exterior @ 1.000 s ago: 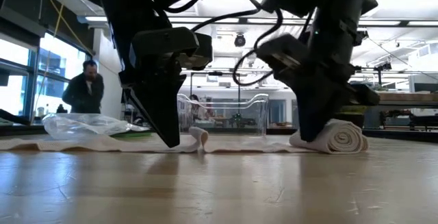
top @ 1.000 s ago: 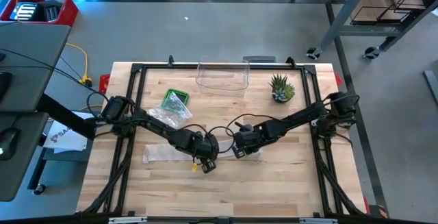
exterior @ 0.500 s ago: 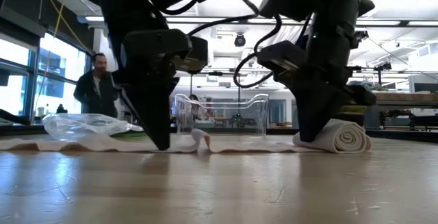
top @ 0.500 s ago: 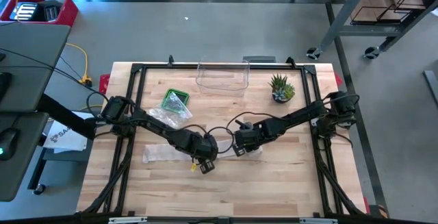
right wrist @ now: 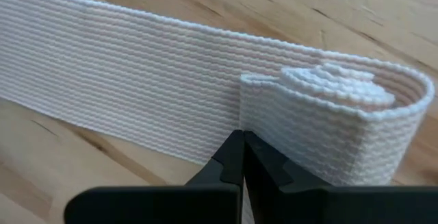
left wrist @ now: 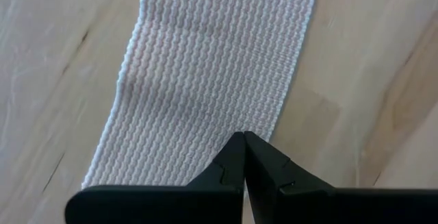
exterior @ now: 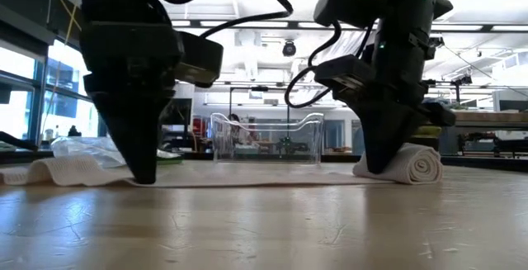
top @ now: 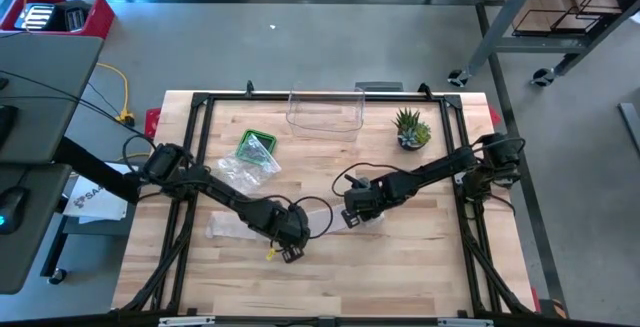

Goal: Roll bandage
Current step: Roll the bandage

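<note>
Table: bandage under right pincer.

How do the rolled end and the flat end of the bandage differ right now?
The rolled end is wound into a thick coil standing up off the table; the flat end lies as a single layer on the wood. The right gripper presses shut fingers at the coil's base; the left gripper presses shut fingers on the flat strip. Both show the same white ribbed weave.

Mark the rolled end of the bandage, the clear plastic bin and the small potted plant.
rolled end of the bandage (exterior: 415,164): low view, spiral end face.
clear plastic bin (top: 325,114): high view, its near wall.
small potted plant (top: 411,128): high view, the green leaves.
</note>
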Robot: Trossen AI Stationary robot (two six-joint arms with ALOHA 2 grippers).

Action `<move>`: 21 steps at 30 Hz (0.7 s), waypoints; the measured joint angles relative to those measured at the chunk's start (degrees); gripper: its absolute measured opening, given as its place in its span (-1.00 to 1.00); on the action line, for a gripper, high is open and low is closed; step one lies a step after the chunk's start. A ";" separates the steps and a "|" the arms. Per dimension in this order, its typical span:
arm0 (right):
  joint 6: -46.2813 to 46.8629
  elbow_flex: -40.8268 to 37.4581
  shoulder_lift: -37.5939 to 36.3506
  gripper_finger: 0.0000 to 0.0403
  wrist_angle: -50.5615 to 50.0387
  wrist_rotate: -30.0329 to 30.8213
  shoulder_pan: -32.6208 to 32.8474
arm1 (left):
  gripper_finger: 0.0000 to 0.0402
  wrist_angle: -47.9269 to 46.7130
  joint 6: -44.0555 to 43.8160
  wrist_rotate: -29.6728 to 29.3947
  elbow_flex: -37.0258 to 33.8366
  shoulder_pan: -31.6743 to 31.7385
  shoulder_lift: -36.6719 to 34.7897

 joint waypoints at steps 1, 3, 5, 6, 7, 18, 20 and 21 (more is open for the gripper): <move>0.01 0.00 0.02 -1.00 -0.03 -0.01 -0.05 | -1.00 -0.33 -0.06 0.00 0.00 -0.17 0.00; 0.00 0.00 0.00 -1.00 0.01 -0.02 -0.16 | -1.00 -0.97 -0.45 0.00 0.00 -0.51 0.00; 0.11 0.00 0.00 -1.00 0.01 0.00 -0.16 | -1.00 -1.71 -0.41 0.02 -0.04 -0.86 -0.08; 0.17 0.00 0.00 -1.00 0.02 0.00 -0.16 | -1.00 -2.02 -0.41 0.02 -0.04 -1.04 -0.09; 0.17 0.00 0.00 -1.00 0.04 -0.02 -0.16 | -1.00 -2.27 -0.41 0.04 -0.06 -1.22 -0.09; 0.07 0.00 0.00 -1.00 4.71 -3.07 -0.16 | -1.00 -1.36 0.43 -0.22 -0.36 -1.40 -1.50; 0.02 0.00 -0.21 -1.00 5.90 -3.52 -0.16 | -1.00 -1.83 1.01 -0.24 -0.46 -0.79 -2.37; -0.16 0.00 -0.44 -1.00 6.27 -3.61 -0.16 | -1.00 -1.76 1.08 -0.32 -0.46 -0.44 -2.95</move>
